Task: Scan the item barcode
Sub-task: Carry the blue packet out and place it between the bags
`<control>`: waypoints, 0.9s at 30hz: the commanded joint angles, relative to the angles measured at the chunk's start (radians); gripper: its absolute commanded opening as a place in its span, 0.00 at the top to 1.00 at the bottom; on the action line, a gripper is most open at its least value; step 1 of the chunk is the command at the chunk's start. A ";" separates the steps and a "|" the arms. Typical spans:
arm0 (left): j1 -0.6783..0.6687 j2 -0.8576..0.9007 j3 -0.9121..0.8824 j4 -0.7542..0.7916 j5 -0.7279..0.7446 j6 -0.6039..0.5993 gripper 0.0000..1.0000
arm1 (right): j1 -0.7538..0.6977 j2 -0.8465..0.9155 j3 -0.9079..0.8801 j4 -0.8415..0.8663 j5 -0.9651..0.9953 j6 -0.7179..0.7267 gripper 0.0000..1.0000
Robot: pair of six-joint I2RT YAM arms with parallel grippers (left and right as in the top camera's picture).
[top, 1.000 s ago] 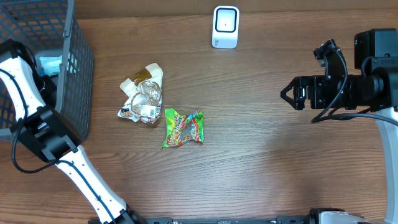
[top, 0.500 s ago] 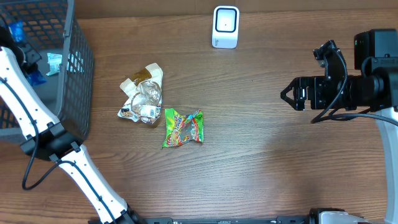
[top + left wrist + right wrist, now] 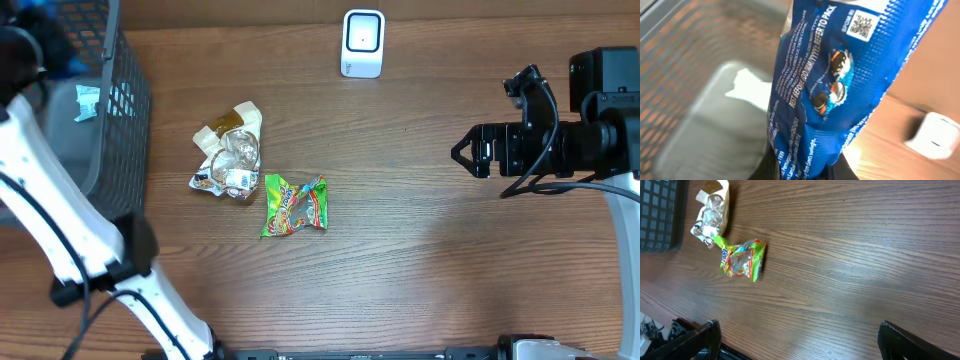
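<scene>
A blue snack packet (image 3: 840, 75) with white print and a QR code fills the left wrist view, and my left gripper (image 3: 802, 169) is shut on its lower end. From overhead it is a blue blur (image 3: 65, 50) held above the basket at the top left. The white scanner (image 3: 362, 43) stands at the table's far edge and shows blurred in the left wrist view (image 3: 935, 136). My right gripper (image 3: 470, 152) hovers open at the right side, with only bare table between its fingers (image 3: 695, 340).
A dark mesh basket (image 3: 125, 110) stands at the left with a pale packet (image 3: 87, 100) inside. A green snack packet (image 3: 293, 205) and a crumpled clear-and-gold wrapper (image 3: 230, 155) lie mid-table, also in the right wrist view as green packet (image 3: 742, 260) and wrapper (image 3: 712, 210).
My left arm has risen out of the basket with the blue packet and swung toward the top left corner. The right arm has not moved.
</scene>
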 commanded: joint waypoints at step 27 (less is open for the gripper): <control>-0.574 -0.071 -1.287 0.292 -0.074 0.030 0.96 | 0.002 -0.007 0.022 0.009 -0.002 0.002 0.00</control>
